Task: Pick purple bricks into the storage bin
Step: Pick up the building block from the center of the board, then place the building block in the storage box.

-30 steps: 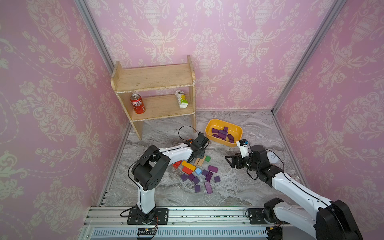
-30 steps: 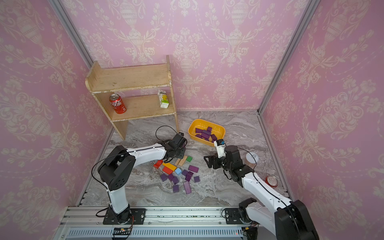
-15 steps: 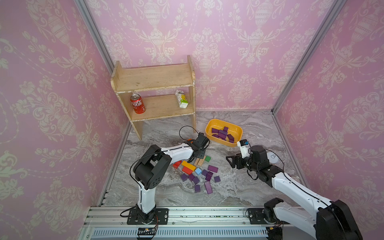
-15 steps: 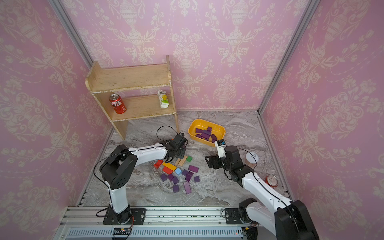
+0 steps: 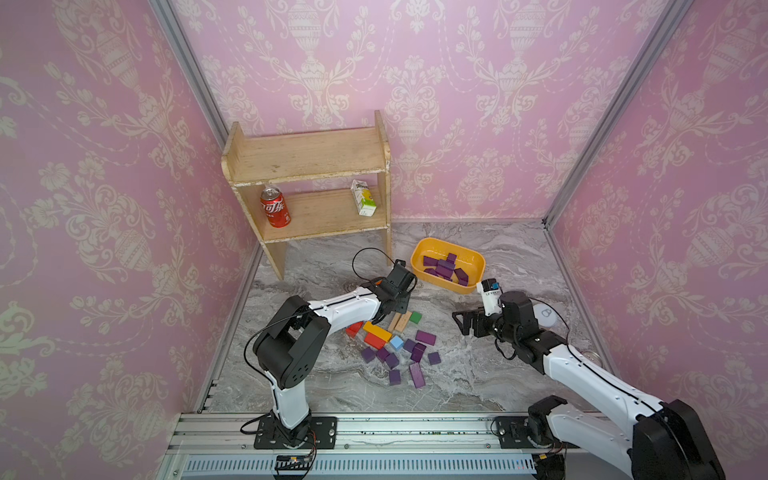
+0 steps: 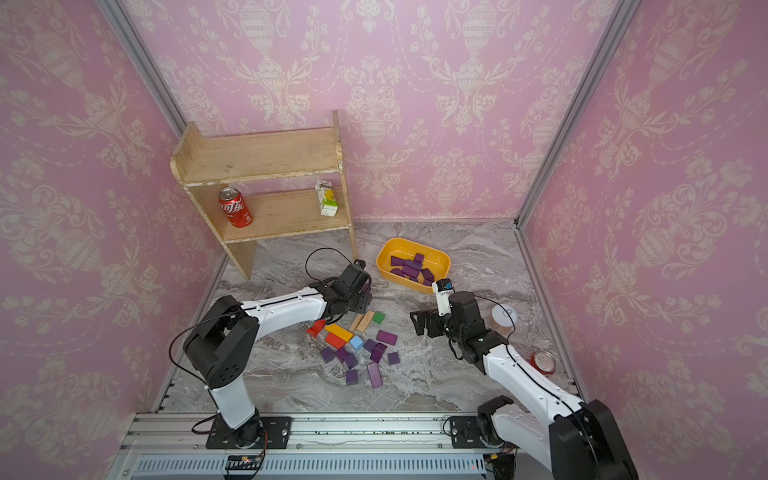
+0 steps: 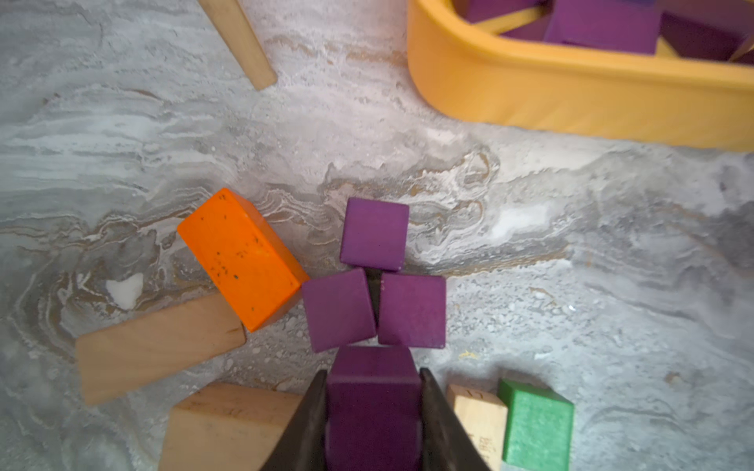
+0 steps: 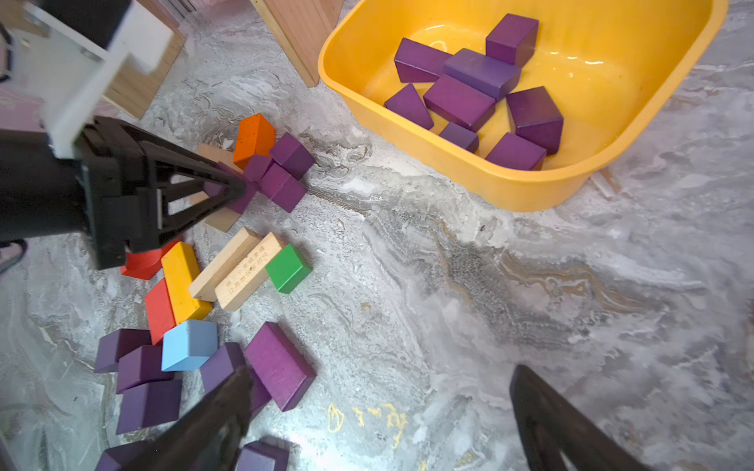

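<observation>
Now the left gripper pinches one purple brick squarely between its fingers, beside three loose purple cubes. The right gripper stands wide apart, empty, above the grey marbled tabletop. Other purple bricks lie in the storage bin; pink patterned walls enclose everything.

Red can, lower tier of wooden shelf: white Chinese Coca-Cola script. Tan block: printed Chinese lines, unreadable. Carton print illegible.
</observation>
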Action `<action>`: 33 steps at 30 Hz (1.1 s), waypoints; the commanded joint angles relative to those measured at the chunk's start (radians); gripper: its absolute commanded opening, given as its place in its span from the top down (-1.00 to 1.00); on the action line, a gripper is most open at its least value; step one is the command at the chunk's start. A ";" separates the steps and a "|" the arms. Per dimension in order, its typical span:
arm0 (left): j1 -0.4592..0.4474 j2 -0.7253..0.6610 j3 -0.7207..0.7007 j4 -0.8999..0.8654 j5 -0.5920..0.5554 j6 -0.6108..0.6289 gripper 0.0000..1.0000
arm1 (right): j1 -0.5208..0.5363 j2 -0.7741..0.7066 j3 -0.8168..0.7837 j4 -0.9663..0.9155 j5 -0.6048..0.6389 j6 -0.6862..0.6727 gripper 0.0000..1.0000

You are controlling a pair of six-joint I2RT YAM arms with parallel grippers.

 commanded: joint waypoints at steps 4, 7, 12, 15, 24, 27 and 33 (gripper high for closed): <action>-0.016 -0.035 0.043 0.011 0.037 0.004 0.54 | 0.005 -0.011 -0.019 -0.033 0.161 0.031 -1.00; -0.018 -0.018 0.091 0.014 0.058 0.017 0.54 | 0.005 -0.033 -0.031 -0.029 0.197 0.043 -1.00; -0.024 0.036 0.198 0.017 0.081 0.042 0.54 | 0.005 -0.090 -0.076 0.003 0.231 0.056 -1.00; -0.025 0.086 0.272 0.025 0.095 0.055 0.54 | 0.004 -0.104 -0.084 0.010 0.233 0.053 -1.00; -0.027 0.280 0.552 -0.018 0.116 0.114 0.54 | 0.004 -0.070 -0.073 0.007 0.223 0.042 -1.00; -0.025 0.347 0.648 -0.048 0.103 0.154 0.54 | 0.004 -0.067 -0.072 0.008 0.221 0.030 -1.00; -0.020 0.467 0.824 -0.118 0.095 0.197 0.45 | 0.005 -0.065 -0.078 0.018 0.227 0.019 -1.00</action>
